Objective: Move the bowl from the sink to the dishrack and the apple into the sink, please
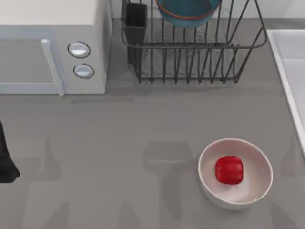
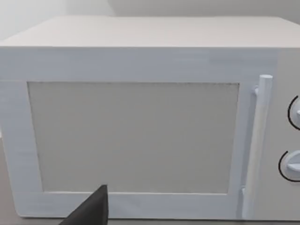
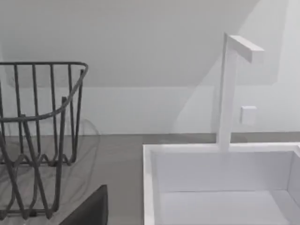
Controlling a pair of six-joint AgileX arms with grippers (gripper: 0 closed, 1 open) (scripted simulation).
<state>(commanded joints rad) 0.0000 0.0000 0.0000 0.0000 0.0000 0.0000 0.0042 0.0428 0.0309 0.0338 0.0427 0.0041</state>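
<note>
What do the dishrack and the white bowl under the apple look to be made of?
The dishrack looks like dark grey coated metal wire: thin round bars, bent and joined. The white bowl looks like glazed ceramic, possibly plastic: smooth, thick rim, soft sheen. The apple in it is glossy red.

Of my left arm [image 1: 5, 160] a matte black, blocky piece with an angled edge is visible. Each wrist camera catches one dark wedge: my left pincer [image 2: 89, 211] charcoal-black, my right pincer [image 3: 89, 211] dark grey, both plain and unmarked.
</note>
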